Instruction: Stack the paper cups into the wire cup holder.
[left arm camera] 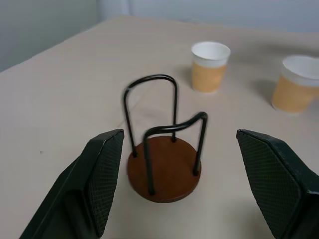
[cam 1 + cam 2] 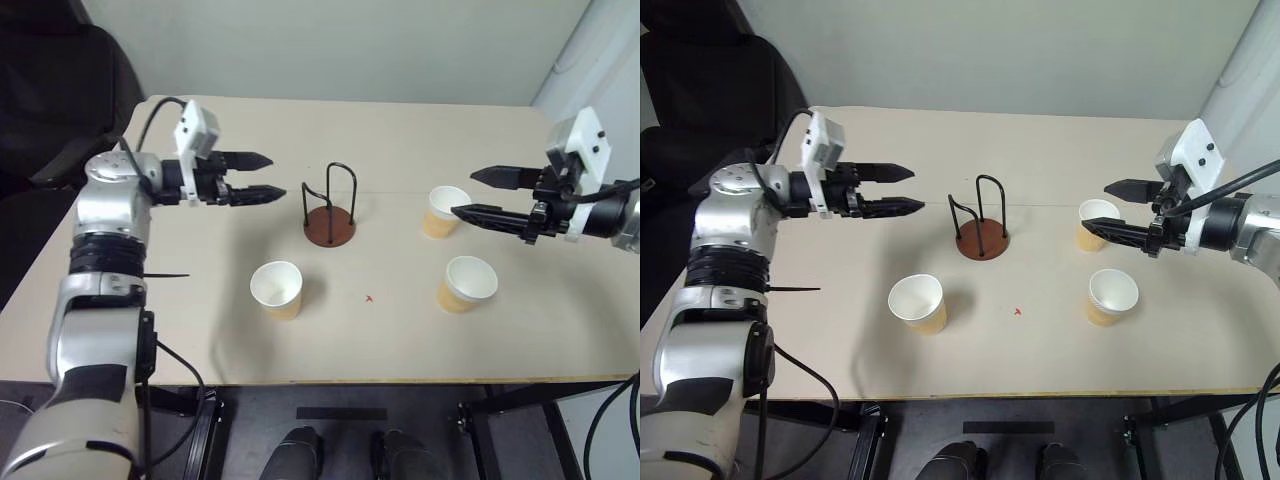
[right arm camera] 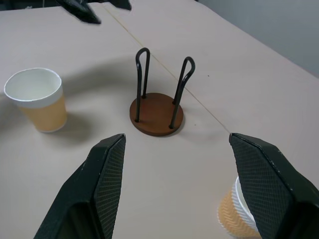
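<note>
Tan paper cup (image 2: 277, 289) nearest — black wire cup holder on brown disc (image 2: 330, 210) empty; left gripper (image 2: 262, 177), right gripper (image 2: 470, 193) both spread apart, holding nothing.

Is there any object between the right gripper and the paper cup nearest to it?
Nothing visible. The right gripper, open and empty, hangs well above the far right paper cup. Bare table separates that cup from the wire cup holder.

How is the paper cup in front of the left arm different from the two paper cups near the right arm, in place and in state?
The left cup stands alone on the near left of the table, far from the left pincer. The far right cup stands well below the right pincer, with the near right cup close by. All three stand upright, empty and outside the wire cup holder.
</note>
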